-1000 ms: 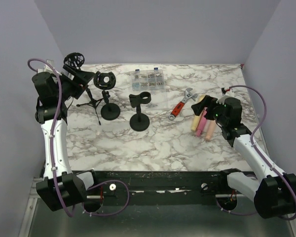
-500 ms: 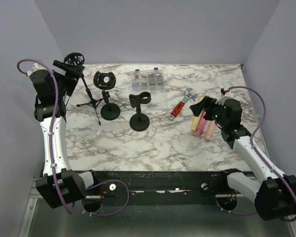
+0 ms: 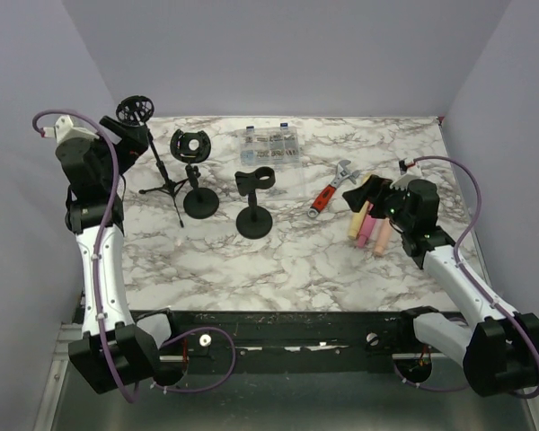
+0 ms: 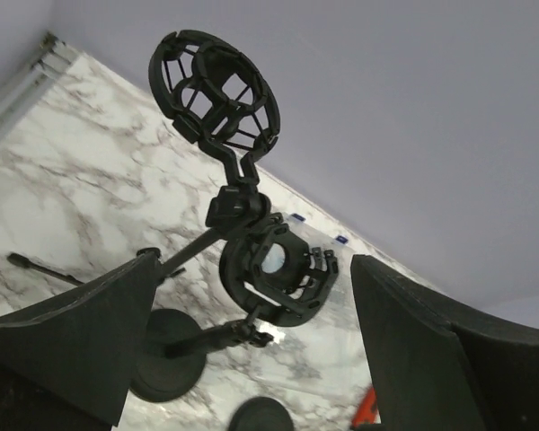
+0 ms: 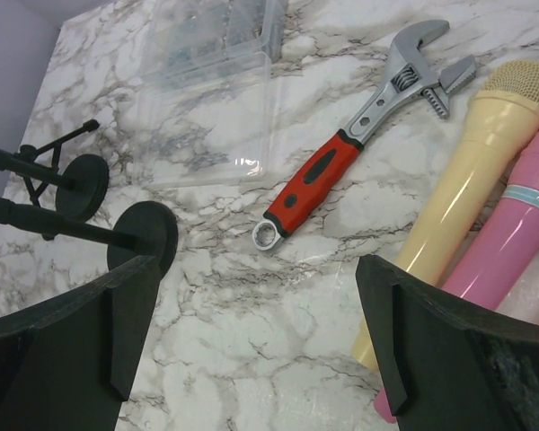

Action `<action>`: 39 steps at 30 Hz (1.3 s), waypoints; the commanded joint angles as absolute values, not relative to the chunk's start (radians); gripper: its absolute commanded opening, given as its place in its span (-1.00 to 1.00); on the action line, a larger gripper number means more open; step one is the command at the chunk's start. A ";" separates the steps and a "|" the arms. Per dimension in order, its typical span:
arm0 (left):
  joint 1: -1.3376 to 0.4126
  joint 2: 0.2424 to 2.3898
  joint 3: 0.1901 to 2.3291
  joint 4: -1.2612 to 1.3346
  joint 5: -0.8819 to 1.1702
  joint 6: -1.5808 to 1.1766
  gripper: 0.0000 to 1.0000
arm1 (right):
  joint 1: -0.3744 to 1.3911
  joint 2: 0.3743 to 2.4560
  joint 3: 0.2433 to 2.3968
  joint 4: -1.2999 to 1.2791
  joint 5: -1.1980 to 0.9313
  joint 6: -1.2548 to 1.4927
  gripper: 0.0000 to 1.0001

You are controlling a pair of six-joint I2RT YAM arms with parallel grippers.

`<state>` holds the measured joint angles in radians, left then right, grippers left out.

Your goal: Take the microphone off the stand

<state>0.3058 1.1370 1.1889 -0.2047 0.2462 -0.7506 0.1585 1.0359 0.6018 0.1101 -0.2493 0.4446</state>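
Three microphones lie on the table at the right: a yellow one, a pink one and a peach one. My right gripper hovers open just above their heads, empty. A tripod stand carries an empty round shock mount. A second empty mount stands on a round base. A clip stand is empty too. My left gripper is raised, open and empty, left of the tripod's mount.
A red-handled adjustable wrench lies left of the microphones. A clear plastic parts box sits at the back centre. Purple walls close in the table on the left, back and right.
My left gripper has drawn back to the left, away from the tripod stand, and its jaws have widened a little. The right gripper has barely shifted.
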 commanded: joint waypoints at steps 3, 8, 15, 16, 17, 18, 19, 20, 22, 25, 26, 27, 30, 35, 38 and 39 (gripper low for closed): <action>0.273 1.053 0.888 0.190 0.281 -0.494 0.84 | 0.167 1.057 0.588 0.154 -0.313 0.438 1.00; 0.254 1.156 0.821 0.367 0.353 -0.325 0.80 | 0.167 1.051 0.581 0.162 -0.312 0.438 1.00; 0.266 1.299 0.851 0.535 0.446 -0.325 0.39 | 0.167 1.045 0.566 0.177 -0.314 0.439 1.00; 0.265 1.310 0.854 0.552 0.458 -0.325 0.38 | 0.167 1.042 0.566 0.178 -0.313 0.439 1.00; 0.266 1.323 0.856 0.565 0.473 -0.326 0.38 | 0.167 1.039 0.566 0.176 -0.312 0.437 1.00; 0.265 1.333 0.857 0.575 0.484 -0.325 0.38 | 0.167 1.040 0.567 0.176 -0.312 0.437 1.00; 0.265 1.340 0.861 0.572 0.478 -0.324 0.38 | 0.167 1.039 0.568 0.175 -0.313 0.438 1.00; 0.266 1.350 0.868 0.560 0.473 -0.324 0.38 | 0.167 1.041 0.567 0.176 -0.315 0.436 1.00; 0.266 1.366 0.882 0.540 0.471 -0.307 0.35 | 0.167 1.044 0.571 0.176 -0.314 0.437 1.00; 0.263 1.387 0.906 0.492 0.442 -0.287 0.29 | 0.167 1.047 0.569 0.179 -0.316 0.437 1.00; 0.262 1.396 0.917 0.468 0.421 -0.285 0.21 | 0.167 1.048 0.569 0.182 -0.316 0.438 1.00; 0.263 1.402 0.929 0.443 0.391 -0.280 0.13 | 0.167 1.047 0.566 0.181 -0.316 0.437 1.00; 0.263 1.416 0.936 0.442 0.351 -0.274 -0.03 | 0.167 1.049 0.566 0.183 -0.314 0.437 1.00; 0.243 1.406 0.938 0.407 0.262 -0.223 -0.57 | 0.167 1.049 0.566 0.186 -0.309 0.436 1.00; 0.218 1.375 0.909 0.388 0.143 -0.192 -1.00 | 0.167 1.052 0.564 0.189 -0.307 0.436 1.00; 0.211 1.358 0.895 0.388 0.103 -0.184 -1.00 | 0.167 1.051 0.564 0.188 -0.307 0.436 1.00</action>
